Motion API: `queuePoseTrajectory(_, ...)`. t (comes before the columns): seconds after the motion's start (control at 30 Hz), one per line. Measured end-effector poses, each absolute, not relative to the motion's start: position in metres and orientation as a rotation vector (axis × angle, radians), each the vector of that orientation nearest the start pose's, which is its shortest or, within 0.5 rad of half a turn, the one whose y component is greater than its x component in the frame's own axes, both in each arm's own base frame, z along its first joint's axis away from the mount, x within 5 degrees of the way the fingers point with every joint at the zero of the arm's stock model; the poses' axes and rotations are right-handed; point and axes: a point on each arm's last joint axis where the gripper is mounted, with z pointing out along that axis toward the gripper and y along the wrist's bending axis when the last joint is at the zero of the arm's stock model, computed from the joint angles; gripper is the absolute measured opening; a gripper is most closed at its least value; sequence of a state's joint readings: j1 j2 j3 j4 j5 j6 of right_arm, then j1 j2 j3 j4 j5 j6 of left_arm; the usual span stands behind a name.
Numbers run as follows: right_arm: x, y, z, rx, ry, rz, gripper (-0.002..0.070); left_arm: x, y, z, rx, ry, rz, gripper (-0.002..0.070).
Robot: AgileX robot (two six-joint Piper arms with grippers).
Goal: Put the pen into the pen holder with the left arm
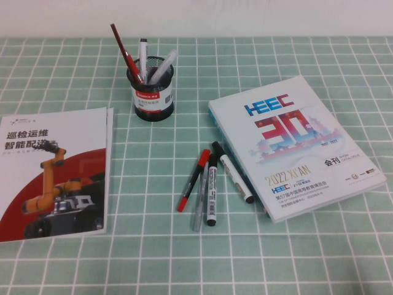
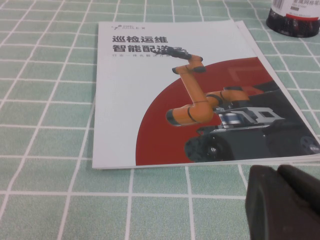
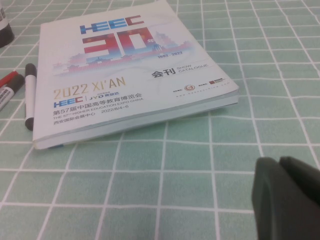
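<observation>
You haven't started: the pen [image 1: 193, 179] lies on the desk [image 1: 276, 258], pen holder [image 1: 153, 92] waiting. Left end effector [image 2: 282, 202] and right end effector [image 3: 287, 197] hang back, grip unreadable.

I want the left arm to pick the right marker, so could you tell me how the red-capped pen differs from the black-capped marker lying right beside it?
The pen has a red cap, black barrel and red tail; the black-capped marker has a white printed barrel. The pen looks slimmer and leans more steeply than the marker. Both lie flat on the checked cloth, outside the pen holder. The left gripper hovers near the brochure, the right gripper near the catalogue.
</observation>
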State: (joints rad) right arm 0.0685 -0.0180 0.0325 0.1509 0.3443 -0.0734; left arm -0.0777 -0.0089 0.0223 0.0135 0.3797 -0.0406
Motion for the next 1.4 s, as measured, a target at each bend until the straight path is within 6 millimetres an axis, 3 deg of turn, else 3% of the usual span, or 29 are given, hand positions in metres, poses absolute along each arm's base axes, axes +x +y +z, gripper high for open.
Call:
queuePoseTrajectory(0.87, 0.053, 0.008, 0.173, -0.035, 1.840, 0.143, -0.0020, 0.052, -0.004, 0.172, 0.035, 1.872, -0.082, -0.0003)
queuePoseTrajectory(1.13, 0.053, 0.008, 0.173, -0.035, 1.840, 0.143, -0.0020, 0.056, -0.010, 0.189, -0.284, 1.677, -0.457, -0.0004)
queuePoseTrajectory(1.4, 0.053, 0.008, 0.173, -0.035, 1.840, 0.143, -0.0020, 0.056, -0.008, 0.196, -0.391, 1.573, -0.566, -0.0003)
